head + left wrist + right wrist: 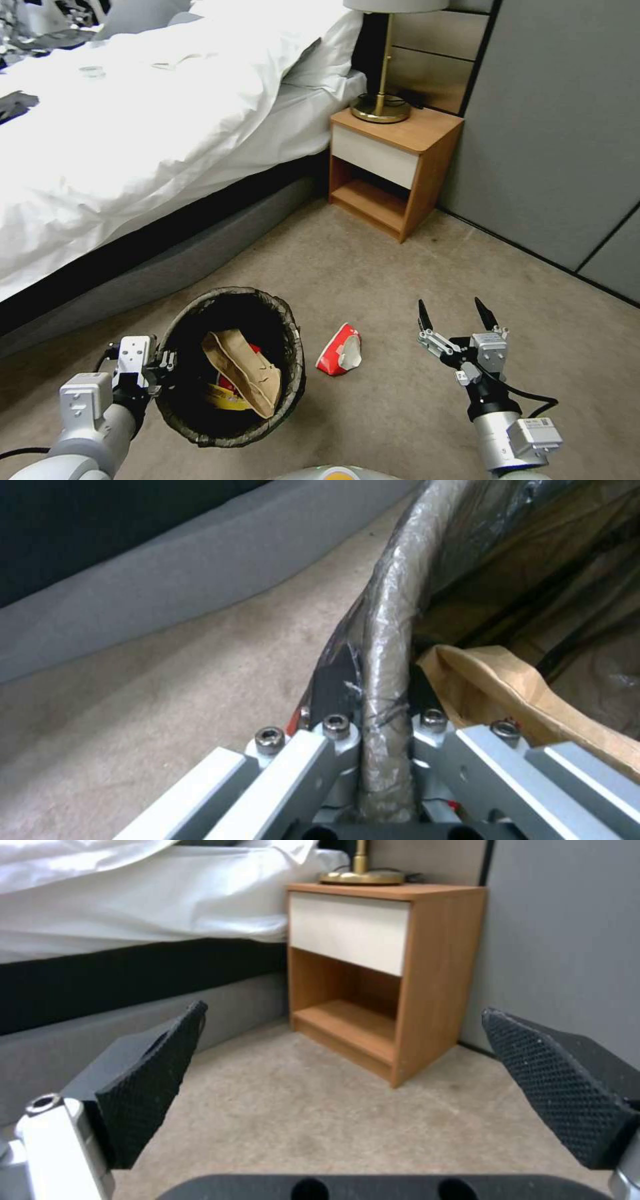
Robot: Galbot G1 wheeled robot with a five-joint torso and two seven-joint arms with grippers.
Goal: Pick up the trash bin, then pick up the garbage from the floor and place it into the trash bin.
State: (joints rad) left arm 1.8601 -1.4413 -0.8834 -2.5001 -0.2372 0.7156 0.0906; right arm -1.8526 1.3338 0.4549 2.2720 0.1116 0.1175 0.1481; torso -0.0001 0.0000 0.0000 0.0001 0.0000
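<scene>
While left claw pinches bin rim, right claw gapes above carpet.

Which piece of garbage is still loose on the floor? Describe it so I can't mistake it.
Start at the bed and drop to the carpet, where the left gripper clamps the trash bin rim. The red-and-white packet lies between the bin and the open right gripper. Unlike the brown paper bag, it is outside the bin.
</scene>
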